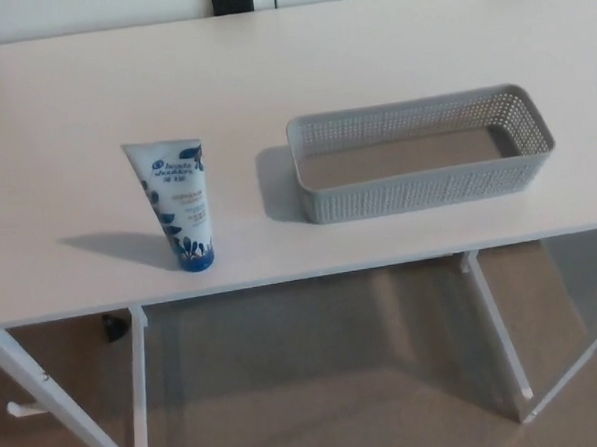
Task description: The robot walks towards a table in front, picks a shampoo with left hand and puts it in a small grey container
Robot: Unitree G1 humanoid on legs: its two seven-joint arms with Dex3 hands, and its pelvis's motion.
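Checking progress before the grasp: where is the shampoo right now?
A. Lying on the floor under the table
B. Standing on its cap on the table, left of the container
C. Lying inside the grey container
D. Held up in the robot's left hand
B: the shampoo tube stands upright on its blue cap on the table, apart from and to the left of the empty grey container.

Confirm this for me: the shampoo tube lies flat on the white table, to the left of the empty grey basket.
One detail is wrong. The shampoo tube does not lie flat: the head view shows it standing upright on its blue cap. The rest holds: it is on the white table, to the left of the empty grey basket.
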